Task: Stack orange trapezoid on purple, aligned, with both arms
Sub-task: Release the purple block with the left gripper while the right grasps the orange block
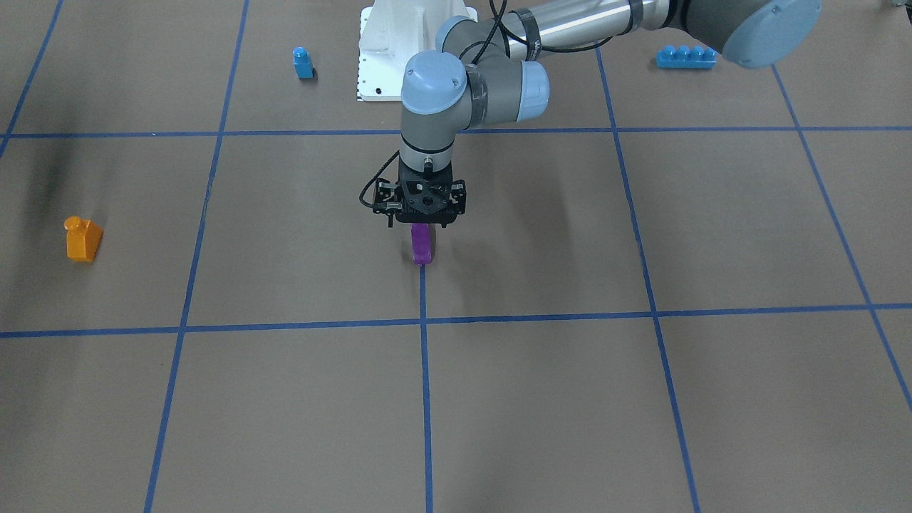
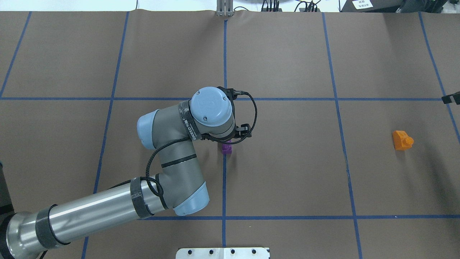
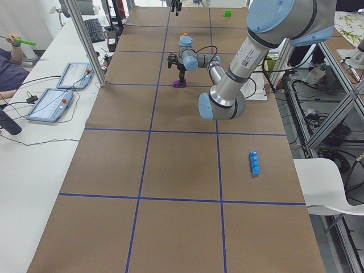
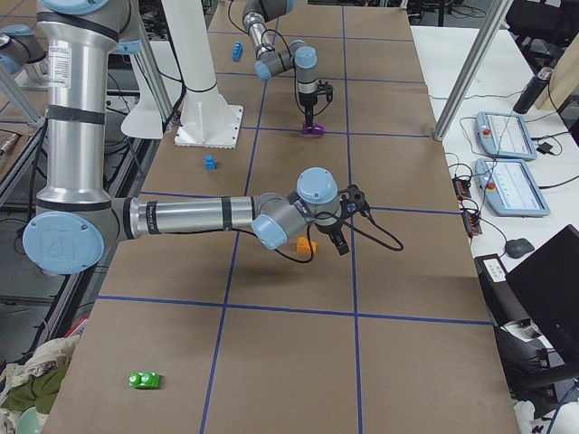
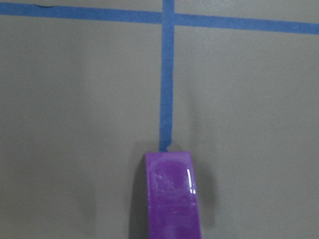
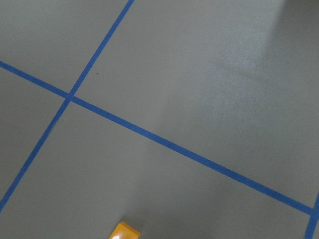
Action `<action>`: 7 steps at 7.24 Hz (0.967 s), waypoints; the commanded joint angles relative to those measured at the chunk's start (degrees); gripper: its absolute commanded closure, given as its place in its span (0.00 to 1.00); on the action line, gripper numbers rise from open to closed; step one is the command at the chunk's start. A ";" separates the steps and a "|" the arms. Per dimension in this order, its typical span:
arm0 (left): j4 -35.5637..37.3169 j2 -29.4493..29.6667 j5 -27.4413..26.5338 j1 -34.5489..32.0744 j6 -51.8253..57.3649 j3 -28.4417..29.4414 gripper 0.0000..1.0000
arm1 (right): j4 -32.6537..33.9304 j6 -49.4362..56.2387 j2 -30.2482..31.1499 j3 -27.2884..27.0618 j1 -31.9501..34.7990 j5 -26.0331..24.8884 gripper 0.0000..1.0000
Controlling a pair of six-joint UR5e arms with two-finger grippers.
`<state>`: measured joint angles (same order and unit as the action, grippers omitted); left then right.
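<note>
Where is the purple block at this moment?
In the overhead view the purple block stands mid-scene on the central blue tape line, just beneath the left gripper.

Items counted at my table. Arms of mine: two, the left arm [image 2: 172, 151] and the right arm [image 4: 199, 217]. Sloped single-stud blocks: two, one orange trapezoid [image 1: 83, 239] and one purple [image 1: 422, 244]. Blue pieces: two, one single-stud block [image 1: 303, 63] and one four-stud brick [image 1: 685, 56]. Green block [image 4: 145, 380]: one. White pedestal [image 1: 385, 43]: one. Tablets [image 4: 508, 136]: two.
</note>
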<state>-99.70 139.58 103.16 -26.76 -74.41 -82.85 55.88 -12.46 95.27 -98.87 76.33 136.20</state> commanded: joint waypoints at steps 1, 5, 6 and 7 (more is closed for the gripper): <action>11.81 -1.92 2.56 -2.85 7.72 -13.31 0.01 | -0.86 -9.80 0.17 -0.79 -1.87 0.03 0.01; 22.97 -22.47 7.71 -15.29 28.54 -40.01 0.00 | -11.85 -27.32 4.39 -1.32 -12.31 -7.74 0.03; 22.88 -25.64 14.54 -21.26 36.97 -40.02 0.00 | -11.94 -32.66 4.48 -1.41 -16.17 -12.67 0.04; 22.79 -29.24 18.00 -25.49 43.66 -40.63 0.00 | -11.94 -39.50 4.48 -1.50 -18.74 -15.33 0.05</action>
<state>-76.89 114.67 115.97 -46.59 -39.30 -122.53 44.12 -44.65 99.60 -100.22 61.21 125.05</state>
